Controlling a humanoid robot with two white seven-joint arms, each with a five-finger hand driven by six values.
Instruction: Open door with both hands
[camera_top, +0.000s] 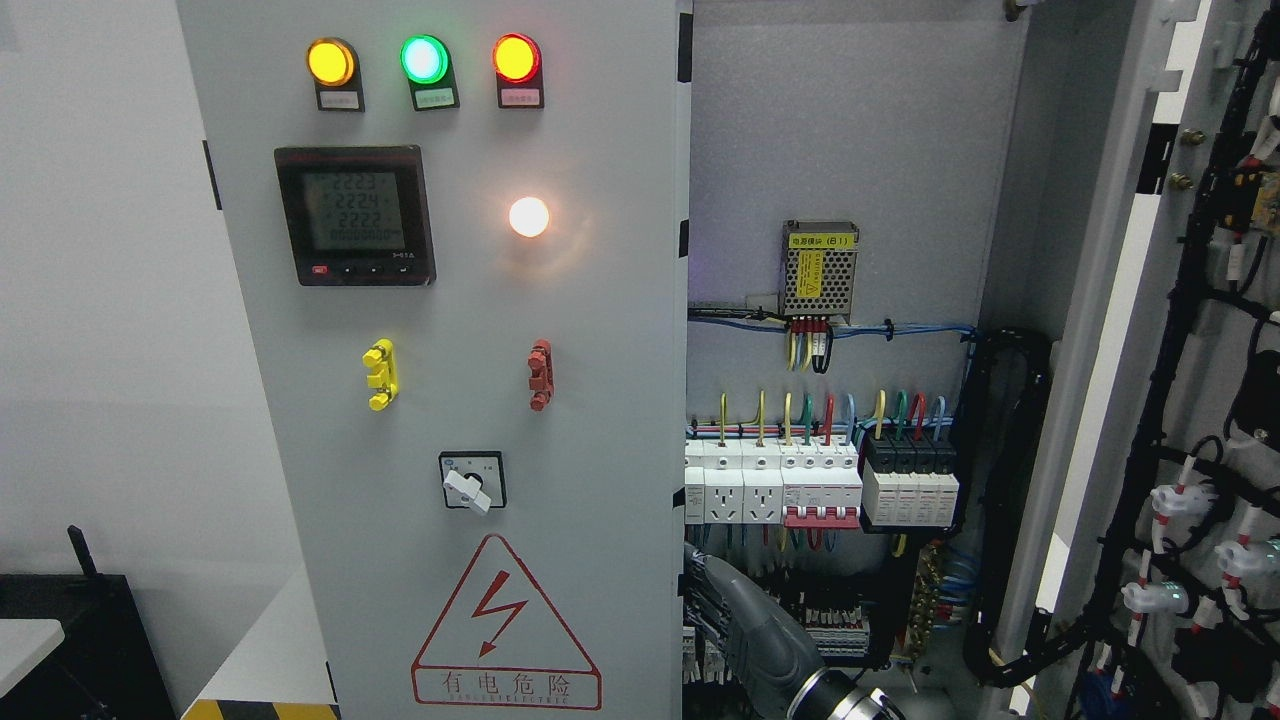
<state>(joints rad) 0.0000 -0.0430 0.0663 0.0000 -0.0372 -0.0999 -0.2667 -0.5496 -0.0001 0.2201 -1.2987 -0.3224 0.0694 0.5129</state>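
A: Where do the doors stand?

B: The left door (450, 360) of the electrical cabinet (850, 150) faces the camera, closed or nearly so, its inner edge running down the middle of the view. The right door (1170, 400) is swung wide open at the right edge, showing black wiring looms on its inner face.

A: What is on the left door?

B: Three lit lamps along the top: yellow (330, 62), green (424, 59) and red (516, 58). Below them sits a digital meter (355, 215), with a glowing white lamp (529, 217) to its right. Lower down are a yellow handle (380, 374), a red handle (540, 375), a rotary switch (472, 481) and a red warning triangle (505, 625) near the bottom edge.

A: And inside?

B: A small power supply (819, 268) with a yellow label on the back panel, and under it a row of white breakers (790, 485) fed by coloured wires.

A: Any robot hand?

B: One grey arm (765, 630) comes up at the bottom edge, right of the middle, just beside the left door's inner edge and in front of the lower terminals. Its robot hand seems to be hidden behind that door edge, so I cannot tell whether the fingers are wide or curled. The other arm is out of view.
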